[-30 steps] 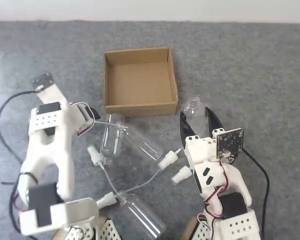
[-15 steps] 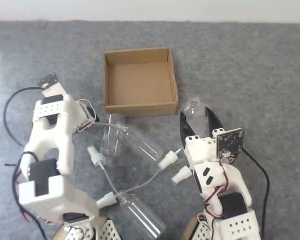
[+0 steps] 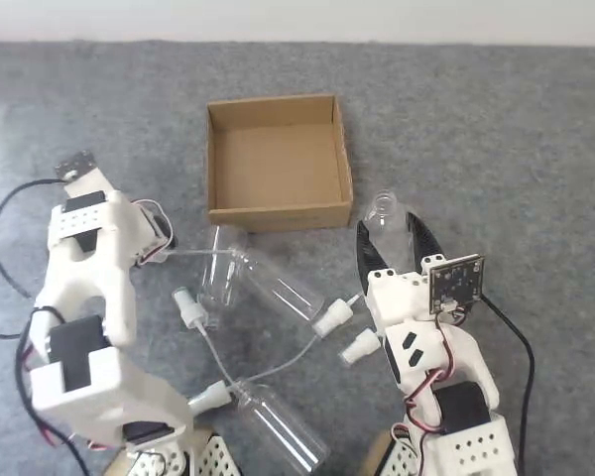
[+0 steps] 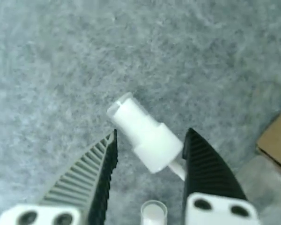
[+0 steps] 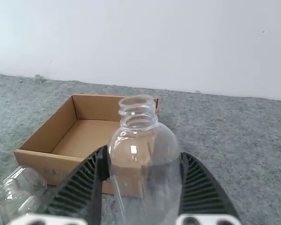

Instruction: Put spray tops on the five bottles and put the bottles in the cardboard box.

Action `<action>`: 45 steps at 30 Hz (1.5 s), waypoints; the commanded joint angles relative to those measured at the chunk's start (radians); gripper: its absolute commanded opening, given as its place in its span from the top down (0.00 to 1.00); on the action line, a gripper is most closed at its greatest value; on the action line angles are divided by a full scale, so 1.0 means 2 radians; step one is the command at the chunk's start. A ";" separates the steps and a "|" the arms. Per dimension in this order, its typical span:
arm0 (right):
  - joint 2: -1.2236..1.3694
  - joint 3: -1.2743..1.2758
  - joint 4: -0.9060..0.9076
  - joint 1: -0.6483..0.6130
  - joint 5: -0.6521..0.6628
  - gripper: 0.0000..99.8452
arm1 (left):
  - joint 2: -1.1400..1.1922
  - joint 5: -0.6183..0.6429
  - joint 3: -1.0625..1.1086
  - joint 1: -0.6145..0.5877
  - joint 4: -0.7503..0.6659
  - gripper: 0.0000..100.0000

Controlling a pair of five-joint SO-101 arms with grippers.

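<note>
Looking down from above, the cardboard box [image 3: 278,215] sits open on the grey worktop [image 3: 496,129]. The right arm [image 3: 421,337] stands just off its near right corner with a clear bottle [image 3: 382,210] upright between its jaws. The right wrist view makes the hold plain: the right jaws are closed onto the bottle's body, a finger pressed to each side. The threaded neck is bare and open, and the box is just behind. The left arm [image 3: 84,268] is over to the left of the box, and from overhead its own bulk covers its jaws. A thin dip tube [image 3: 198,252] sticks out of it toward the lying bottles. The left wrist view supplies the rest: a white spray top [image 4: 147,136] sits slantwise between the left jaws. They are still part open around it, its collar against one finger and its nozzle end poking past the tips. Between the arms, the high view shows three more bottles on their sides. One bottle [image 3: 216,278] lies just in front of the box. A second bottle [image 3: 278,285] crosses beside it with a loose white top [image 3: 332,317] near one end. A third bottle [image 3: 278,428] lies nearer the arms' bases, likewise with a loose top beside it. A loose top [image 3: 187,305] lies by the first, and a further top [image 3: 360,347] lies just beside the right arm.
</note>
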 commanded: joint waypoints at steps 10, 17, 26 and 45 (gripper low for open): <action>-0.010 -0.005 -0.013 -0.005 0.003 0.92 | -0.007 -0.170 -0.076 -0.048 -0.015 0.83; -0.010 -0.005 -0.013 -0.005 0.003 0.92 | -0.006 -0.282 -0.089 -0.091 -0.015 0.83; -0.010 0.018 -0.045 -0.005 0.027 0.92 | -0.012 -0.319 -0.094 -0.112 0.006 0.82; -0.010 0.018 -0.045 -0.005 0.027 0.92 | -0.006 0.004 -0.087 -0.109 0.044 0.82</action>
